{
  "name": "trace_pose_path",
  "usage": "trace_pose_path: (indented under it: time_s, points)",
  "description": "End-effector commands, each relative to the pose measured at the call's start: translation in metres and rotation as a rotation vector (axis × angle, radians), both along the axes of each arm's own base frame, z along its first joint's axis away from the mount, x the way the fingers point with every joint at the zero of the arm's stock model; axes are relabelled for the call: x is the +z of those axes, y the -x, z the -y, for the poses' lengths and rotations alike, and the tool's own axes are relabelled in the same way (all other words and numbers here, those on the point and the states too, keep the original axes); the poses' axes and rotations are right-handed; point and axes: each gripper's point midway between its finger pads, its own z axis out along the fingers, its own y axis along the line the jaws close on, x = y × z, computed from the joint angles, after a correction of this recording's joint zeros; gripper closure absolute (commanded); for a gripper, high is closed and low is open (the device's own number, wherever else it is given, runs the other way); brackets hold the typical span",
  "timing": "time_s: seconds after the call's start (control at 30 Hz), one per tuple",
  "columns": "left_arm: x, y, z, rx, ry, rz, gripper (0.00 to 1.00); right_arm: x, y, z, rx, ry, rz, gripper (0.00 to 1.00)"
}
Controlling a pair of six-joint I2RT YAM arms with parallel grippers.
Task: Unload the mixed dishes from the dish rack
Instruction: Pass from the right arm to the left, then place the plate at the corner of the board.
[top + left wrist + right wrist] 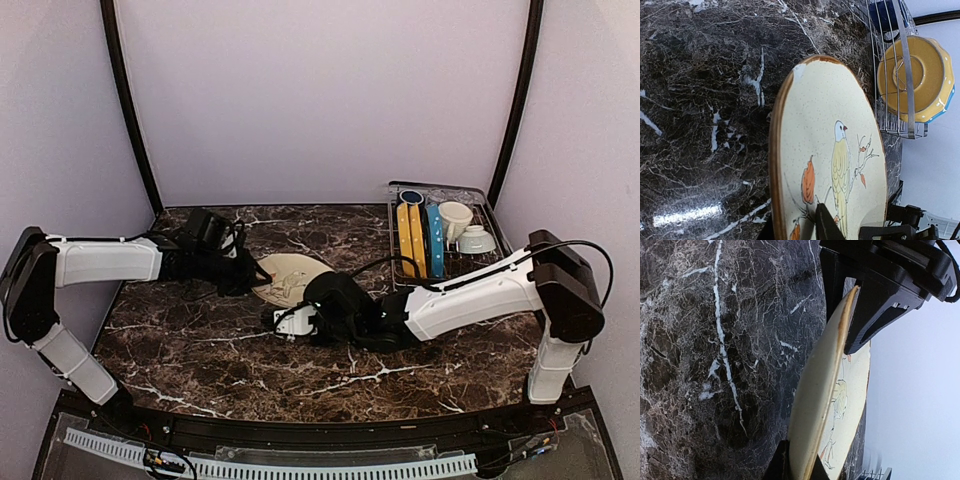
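L pincer & R pincer each clamp bird plate rim — dish rack nearby.

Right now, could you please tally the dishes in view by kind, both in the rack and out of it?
Plates: 4 (two yellow plates, one blue plate, one bird plate)
Mugs: 2 (cream mug, navy mug)
Bowls: 1 (pale bowl)
Total: 7

Dark marble tabletop, white veins; wire dish rack standing at far right corner.
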Motion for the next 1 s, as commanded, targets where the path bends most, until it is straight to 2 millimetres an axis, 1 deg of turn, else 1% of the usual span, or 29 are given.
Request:
trace_pose_path:
  time_s: [0.0, 0.2, 0.4, 0.43, 0.47, 0.5, 0.57, 0.6, 0.63, 0.67, 0.7, 0.73, 0.77, 0.8, 0.83, 0.87, 0.9, 0.97]
  points:
    - [0.001, 0.011, 0.0, -0.045, -0.03, 0.038, 0.99, 0.043, -0.002, -0.021, 0.019, -0.123, 0.11, 0.94]
    - [0.005, 0.006, -0.016, -0.004, -0.034, 0.07, 0.99, 0.037, 0.003, -0.017, 0.017, -0.118, 0.063, 0.6]
    - [0.009, 0.0, -0.03, 0.015, -0.033, 0.101, 0.99, 0.037, 0.009, -0.008, 0.009, -0.136, 0.005, 0.35]
    - [0.01, -0.001, -0.032, 0.015, -0.038, 0.109, 0.99, 0.038, 0.009, -0.006, 0.005, -0.143, -0.013, 0.25]
    - [0.012, -0.005, -0.038, 0.028, -0.039, 0.116, 0.99, 0.043, 0.01, -0.004, 0.0, -0.158, -0.031, 0.11]
    - [0.013, -0.006, -0.041, 0.028, -0.043, 0.126, 0.99, 0.045, 0.009, -0.001, -0.012, -0.168, -0.054, 0.03]
    - [0.017, -0.012, -0.052, 0.042, -0.046, 0.143, 0.99, 0.053, 0.007, 0.007, -0.037, -0.195, -0.109, 0.01]
    - [0.019, -0.017, -0.061, 0.06, -0.046, 0.151, 0.99, 0.056, 0.007, 0.011, -0.045, -0.21, -0.138, 0.01]
    - [0.022, -0.02, -0.065, 0.06, -0.049, 0.165, 0.99, 0.063, 0.006, 0.016, -0.059, -0.232, -0.162, 0.01]
    - [0.023, -0.025, -0.075, 0.08, -0.046, 0.167, 0.99, 0.069, 0.005, 0.021, -0.077, -0.258, -0.188, 0.01]
    - [0.026, -0.029, -0.079, 0.084, -0.047, 0.18, 0.99, 0.074, 0.003, 0.027, -0.097, -0.279, -0.229, 0.01]
    - [0.028, -0.035, -0.089, 0.101, -0.042, 0.181, 0.99, 0.082, 0.0, 0.033, -0.117, -0.312, -0.26, 0.01]
    - [0.031, -0.039, -0.093, 0.105, -0.043, 0.193, 0.99, 0.091, -0.004, 0.039, -0.142, -0.347, -0.291, 0.01]
    - [0.033, -0.045, -0.104, 0.128, -0.038, 0.193, 0.99, 0.101, -0.008, 0.046, -0.171, -0.387, -0.313, 0.01]
    - [0.037, -0.051, -0.109, 0.136, -0.036, 0.203, 0.99, 0.11, -0.016, 0.055, -0.205, -0.422, -0.337, 0.01]
    - [0.04, -0.057, -0.12, 0.162, -0.028, 0.207, 0.99, 0.12, -0.019, 0.062, -0.228, -0.46, -0.361, 0.01]
    - [0.045, -0.062, -0.125, 0.175, -0.019, 0.216, 0.99, 0.13, -0.023, 0.07, -0.25, -0.497, -0.376, 0.01]
    - [0.051, -0.077, -0.152, 0.256, 0.0, 0.225, 0.99, 0.149, -0.029, 0.086, -0.286, -0.573, -0.409, 0.01]
